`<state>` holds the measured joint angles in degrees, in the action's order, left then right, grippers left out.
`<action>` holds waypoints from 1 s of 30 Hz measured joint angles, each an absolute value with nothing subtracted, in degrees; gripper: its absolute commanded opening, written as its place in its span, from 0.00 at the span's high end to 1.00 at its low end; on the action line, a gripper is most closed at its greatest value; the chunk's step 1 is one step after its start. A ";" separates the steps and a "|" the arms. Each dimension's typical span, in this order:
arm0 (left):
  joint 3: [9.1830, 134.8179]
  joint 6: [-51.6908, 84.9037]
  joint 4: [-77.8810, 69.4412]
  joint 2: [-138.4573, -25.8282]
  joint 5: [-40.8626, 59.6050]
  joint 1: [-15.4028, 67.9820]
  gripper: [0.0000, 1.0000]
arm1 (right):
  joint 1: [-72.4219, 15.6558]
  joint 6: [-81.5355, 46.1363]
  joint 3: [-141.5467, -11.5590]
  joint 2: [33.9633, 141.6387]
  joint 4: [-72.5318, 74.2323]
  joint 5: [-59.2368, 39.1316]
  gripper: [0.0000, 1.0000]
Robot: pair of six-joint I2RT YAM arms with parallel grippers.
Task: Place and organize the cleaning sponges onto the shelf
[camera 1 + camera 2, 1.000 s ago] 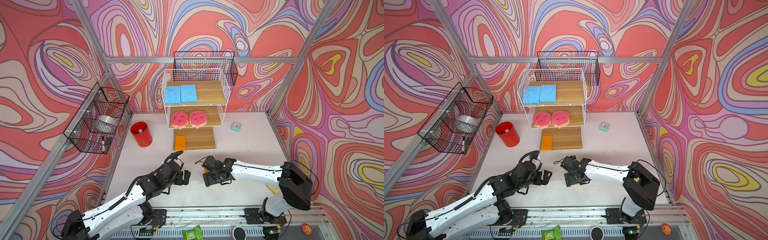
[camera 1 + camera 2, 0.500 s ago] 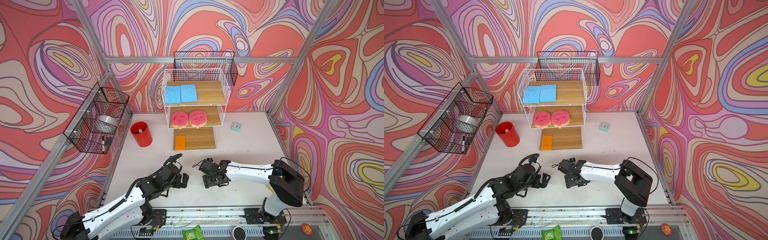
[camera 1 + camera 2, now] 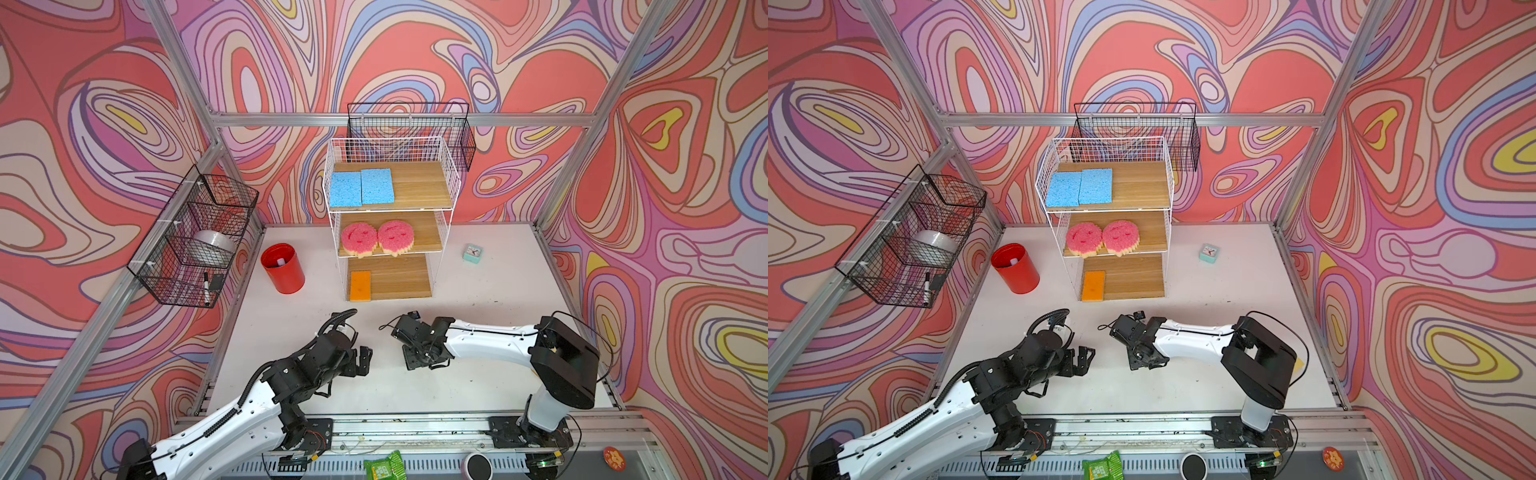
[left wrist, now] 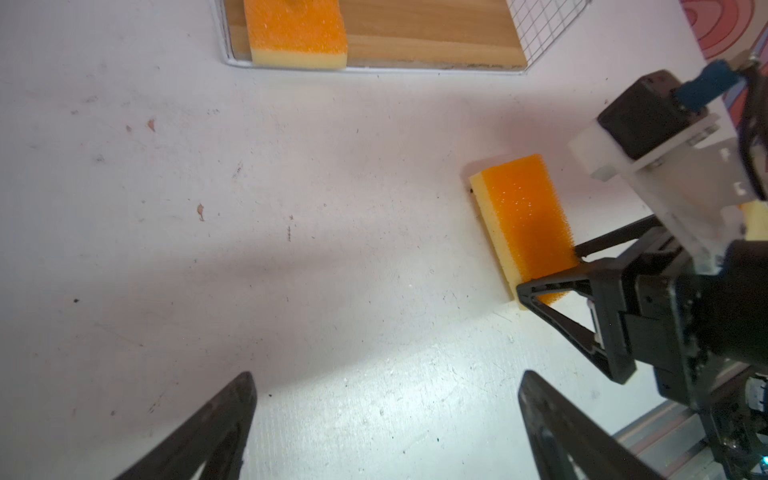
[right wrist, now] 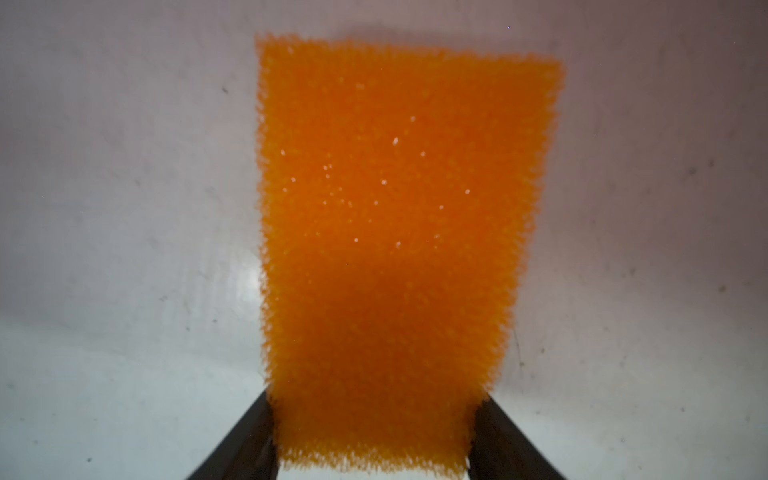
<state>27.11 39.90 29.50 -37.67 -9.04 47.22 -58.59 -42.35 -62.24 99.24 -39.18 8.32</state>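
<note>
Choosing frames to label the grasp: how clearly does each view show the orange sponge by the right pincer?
Right wrist view: the orange sponge fills the frame, soft and out of focus, near end shaded. Left wrist view: it is sharp, bristles distinct, a broad shadow crossing the table. Both top views: crisp, but the right pincer hides it.

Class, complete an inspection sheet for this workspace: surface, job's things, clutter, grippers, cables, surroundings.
Surface: white table, speckled.
Job's things: shelf holds two blue sponges on top, two pink smiley sponges in the middle, one orange sponge at the bottom; loose orange sponge lies on the table; a yellow edge shows behind the right arm.
Clutter: red cup, mint clock, green packet at the front rail.
Grippers: left gripper open over bare table; right gripper closed on the loose orange sponge's sides.
Cables: black cable loops at both wrists.
Surroundings: patterned walls; black wire baskets on the left and behind the shelf.
</note>
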 measured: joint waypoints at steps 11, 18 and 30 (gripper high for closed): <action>23.09 44.34 35.03 -24.73 -14.72 47.13 0.03 | -53.93 -38.00 -71.61 107.72 -27.31 10.70 0.31; 22.70 45.36 36.77 -22.98 -15.46 47.13 0.04 | -49.56 -35.55 -77.58 114.52 -21.61 9.96 0.31; 21.96 45.63 36.64 -23.35 -15.49 47.13 0.03 | -47.77 -33.45 -82.83 118.91 -18.26 8.67 0.30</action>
<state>21.96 45.63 36.64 -23.35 -15.49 47.13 -47.77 -33.45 -82.83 118.91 -18.26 8.67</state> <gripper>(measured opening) 0.973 0.693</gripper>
